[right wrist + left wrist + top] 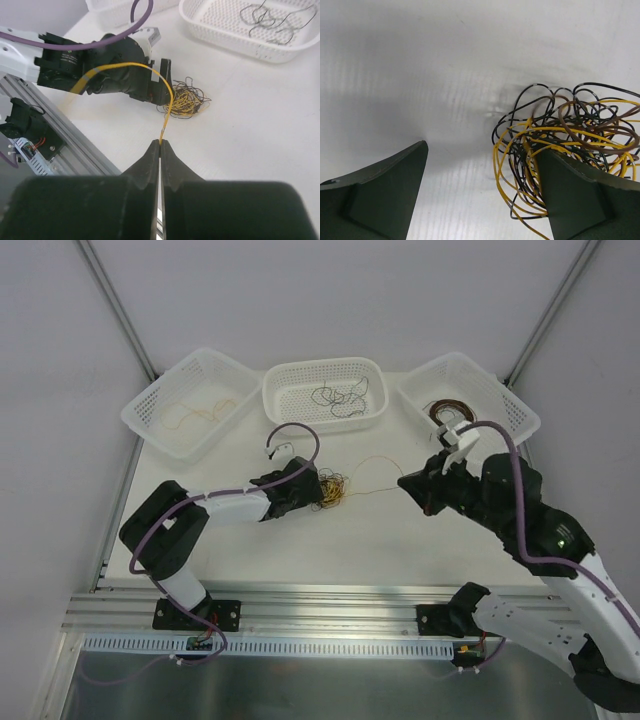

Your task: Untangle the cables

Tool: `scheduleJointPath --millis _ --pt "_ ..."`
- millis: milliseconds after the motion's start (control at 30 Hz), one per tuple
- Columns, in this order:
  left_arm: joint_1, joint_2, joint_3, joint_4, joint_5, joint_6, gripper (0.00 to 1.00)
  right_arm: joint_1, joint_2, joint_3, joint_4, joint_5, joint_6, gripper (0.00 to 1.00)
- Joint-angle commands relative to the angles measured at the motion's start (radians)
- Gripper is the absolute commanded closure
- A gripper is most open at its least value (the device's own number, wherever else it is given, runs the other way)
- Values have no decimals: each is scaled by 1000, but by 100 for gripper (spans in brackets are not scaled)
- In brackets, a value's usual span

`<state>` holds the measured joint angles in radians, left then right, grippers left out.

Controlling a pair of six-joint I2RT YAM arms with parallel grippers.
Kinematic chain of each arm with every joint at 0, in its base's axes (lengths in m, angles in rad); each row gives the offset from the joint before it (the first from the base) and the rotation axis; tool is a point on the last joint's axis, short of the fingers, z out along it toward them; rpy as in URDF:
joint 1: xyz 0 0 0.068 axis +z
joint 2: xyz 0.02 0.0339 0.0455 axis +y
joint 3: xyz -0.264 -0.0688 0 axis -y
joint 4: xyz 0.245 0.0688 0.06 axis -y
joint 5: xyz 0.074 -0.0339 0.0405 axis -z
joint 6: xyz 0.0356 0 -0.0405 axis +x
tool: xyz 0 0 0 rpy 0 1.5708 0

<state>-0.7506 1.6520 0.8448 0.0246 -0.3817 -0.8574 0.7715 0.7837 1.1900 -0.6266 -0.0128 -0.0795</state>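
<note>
- Tangle of cables point(333, 490): yellow, black and brown wires heaped in small loops near the middle of the table point(400, 540), just in front of the middle basket.
- Left gripper point(318, 490): jaws were spread wide and set low at the table. In the left wrist view one finger point(580, 195) was pressed into the heap, and the other finger point(385, 195) stood apart from it on bare surface.
- Right gripper point(160, 146): jaws were pressed together, pinching one yellow wire point(167, 95). The wire was arched up from the heap and drawn out to the right.
- Left basket point(150, 410): white, at the far left corner, holding yellow-tan wires.
- Middle basket point(275, 390): white, at the far edge, holding black wires point(340, 397).
- Right basket point(520, 410): white, at the far right corner, holding dark brown coils and partly covered by the right arm.
- Open room: bare white surface was seen between the two grippers and toward the near edge.
- Near edge: bounded by an aluminium rail point(300, 605) carrying the arm bases.
- Room: plain white walls were seen on three sides, with grey posts at the far corners.
</note>
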Motion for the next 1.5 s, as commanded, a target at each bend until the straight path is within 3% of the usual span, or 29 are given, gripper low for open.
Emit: scheduleJointPath --millis 0,633,933,1067,1233,1467 --pt "34 -15 -3 -101 -83 -22 12 5 -46 83 -84 42 -49 99" --pt "382 -212 -184 -195 -149 1 10 5 -101 290 -160 333 -129 99" --pt "484 -236 -194 -219 -164 17 9 3 -133 396 -193 453 -164 99" --pt "491 -254 -197 -223 -149 29 9 3 -127 341 -180 448 -149 99" --pt "484 -285 -199 -222 -18 83 9 3 -83 117 -93 416 -97 99" --pt "347 -354 -214 -224 73 150 9 -8 12 -79 76 321 -48 99"
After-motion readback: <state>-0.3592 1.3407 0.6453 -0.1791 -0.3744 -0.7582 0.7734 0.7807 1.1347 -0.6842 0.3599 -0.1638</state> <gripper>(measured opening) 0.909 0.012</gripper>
